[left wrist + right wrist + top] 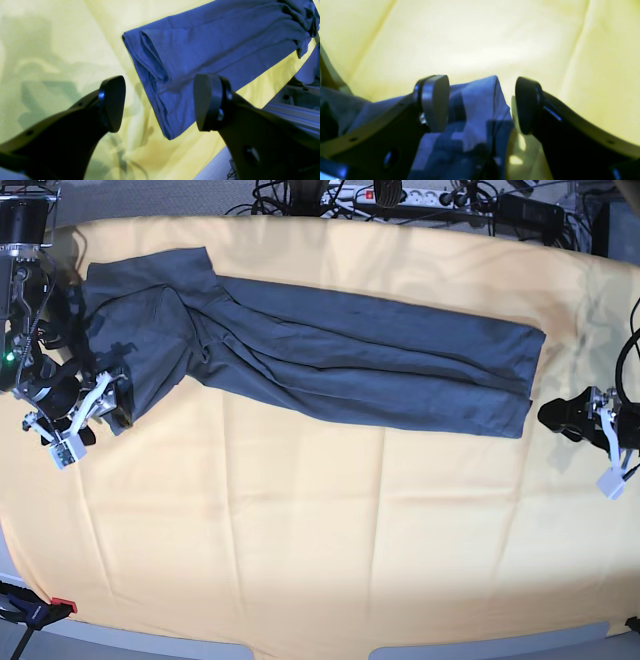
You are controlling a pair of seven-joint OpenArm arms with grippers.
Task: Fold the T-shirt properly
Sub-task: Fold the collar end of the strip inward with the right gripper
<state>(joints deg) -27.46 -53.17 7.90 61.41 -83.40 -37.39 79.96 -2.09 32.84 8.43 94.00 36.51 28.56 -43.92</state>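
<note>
Grippers both gape empty: right gripper (482, 103) straddles the dark slate-blue cotton T-shirt (330, 360) sleeve at frame left, left gripper (159, 103) waits off its right hem, probably for the next fold.

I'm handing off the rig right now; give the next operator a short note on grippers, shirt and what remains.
Left gripper: open, empty, just off the T-shirt's end.
Right gripper: jaws open, cloth lying between them, not clamped.
T-shirt: on the yellow table cloth, folded lengthwise into a long band; the end by the right gripper is bunched.
Left to do: smooth that end, then fold the band across.
</note>
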